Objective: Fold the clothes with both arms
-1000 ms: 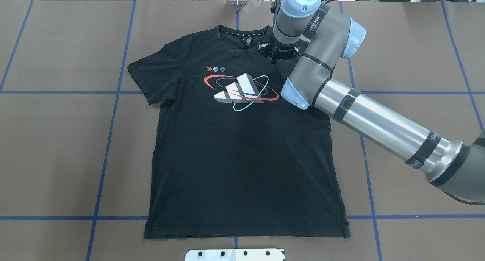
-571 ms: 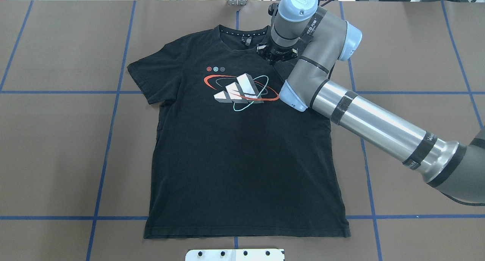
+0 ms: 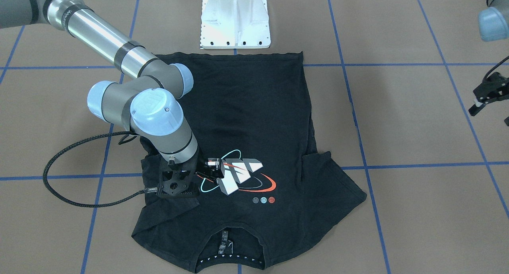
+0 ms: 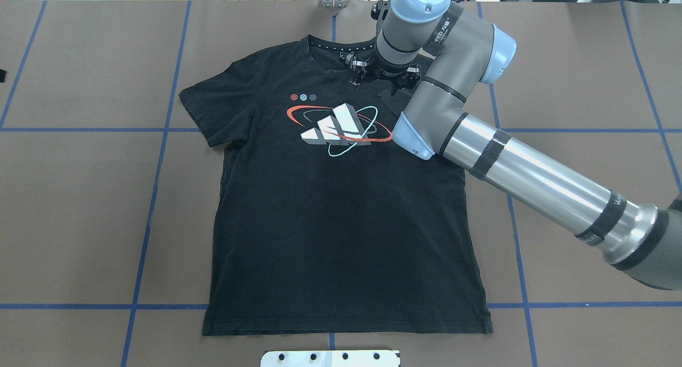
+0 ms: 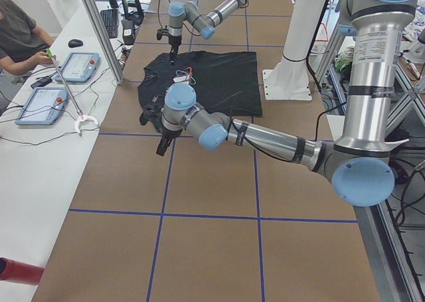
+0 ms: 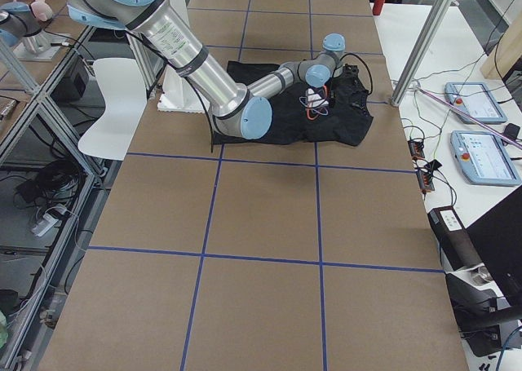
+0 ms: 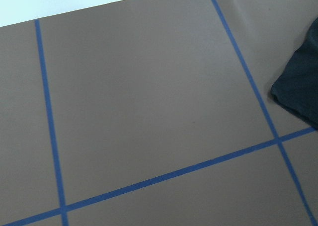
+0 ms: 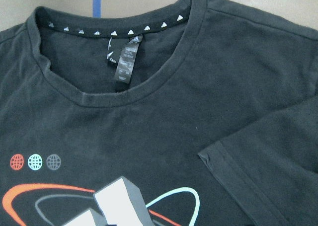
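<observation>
Right now the T-shirt (image 4: 341,223) is lying flat and face up in the middle of the overhead frame on the brown counter (image 4: 80,196). Its collar (image 4: 341,47) is pointing to the top edge, its hem is pointing to the bottom, and its logo (image 4: 338,124) is showing in full. The sleeve on the frame's right (image 8: 268,151) is lying doubled in over the chest, with its edge crossing the lower right of the right wrist view. The other sleeve (image 4: 205,108) is spreading out flat at the left, so I am judging one side fold made and the matching one not yet begun.

I am holding the right hand (image 4: 381,75) low over the shoulder just right of the collar, upper centre of the overhead frame, probably to stand clear of the tucked sleeve. Its fingers are parted.

The left hand (image 3: 486,92) is hanging at the right edge of the front-facing view, well apart from the cloth. The frame is cutting it off, but it is open. I am moving it in toward the flat sleeve.
</observation>
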`<state>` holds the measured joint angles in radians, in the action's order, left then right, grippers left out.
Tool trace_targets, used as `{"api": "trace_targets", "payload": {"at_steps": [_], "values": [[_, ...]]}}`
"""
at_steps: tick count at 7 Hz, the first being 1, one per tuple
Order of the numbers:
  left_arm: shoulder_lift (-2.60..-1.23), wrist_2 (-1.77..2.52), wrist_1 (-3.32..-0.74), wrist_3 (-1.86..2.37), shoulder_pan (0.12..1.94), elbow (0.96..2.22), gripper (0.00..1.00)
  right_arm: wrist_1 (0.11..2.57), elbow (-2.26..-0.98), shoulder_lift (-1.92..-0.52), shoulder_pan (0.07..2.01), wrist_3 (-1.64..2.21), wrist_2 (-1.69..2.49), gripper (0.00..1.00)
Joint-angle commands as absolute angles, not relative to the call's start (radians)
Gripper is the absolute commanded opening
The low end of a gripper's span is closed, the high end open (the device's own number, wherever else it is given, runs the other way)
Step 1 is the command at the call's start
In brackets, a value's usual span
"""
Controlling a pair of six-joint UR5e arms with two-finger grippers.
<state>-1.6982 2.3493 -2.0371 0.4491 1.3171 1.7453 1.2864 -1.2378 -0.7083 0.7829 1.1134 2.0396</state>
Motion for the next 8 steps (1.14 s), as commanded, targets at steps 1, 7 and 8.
{"api": "trace_targets", "payload": {"at_steps": [1, 7, 8], "values": [[-1.928, 2.352, -2.039, 0.526, 1.212, 1.569, 0.99, 1.400, -1.484, -0.881, 0.784, 1.114, 2.069, 1.00], [-2.232, 2.342, -2.350, 0.546, 1.048, 0.948, 0.90, 1.397, -1.776, -1.198, 0.796, 1.109, 2.106, 1.00], [-2.253, 2.344, -2.374, 0.555, 1.040, 0.904, 0.80, 1.397, -1.796, -1.218, 0.798, 1.108, 2.106, 1.00]]}}
